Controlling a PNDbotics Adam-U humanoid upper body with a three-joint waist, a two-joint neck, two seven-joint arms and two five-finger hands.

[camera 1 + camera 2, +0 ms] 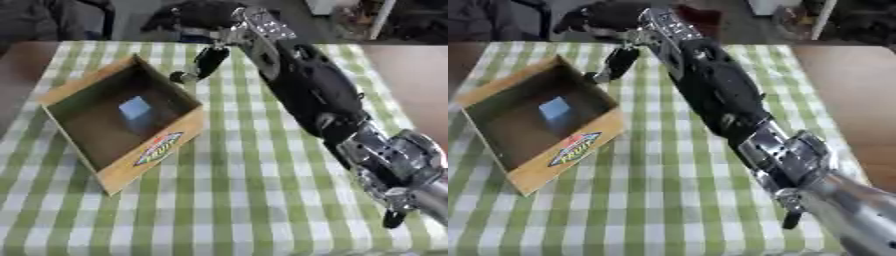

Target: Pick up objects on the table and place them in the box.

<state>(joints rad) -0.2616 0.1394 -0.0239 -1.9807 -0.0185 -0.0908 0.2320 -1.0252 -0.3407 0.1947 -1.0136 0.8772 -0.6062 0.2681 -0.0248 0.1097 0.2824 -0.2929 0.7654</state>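
Left eye view: right hand (229, 31) upper centre, open and empty, a dark finger (206, 62) hanging just beside the box (149, 162) rim.

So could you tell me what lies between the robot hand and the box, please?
Only bare checked tablecloth separates the right robot hand from the box, in the left eye view.
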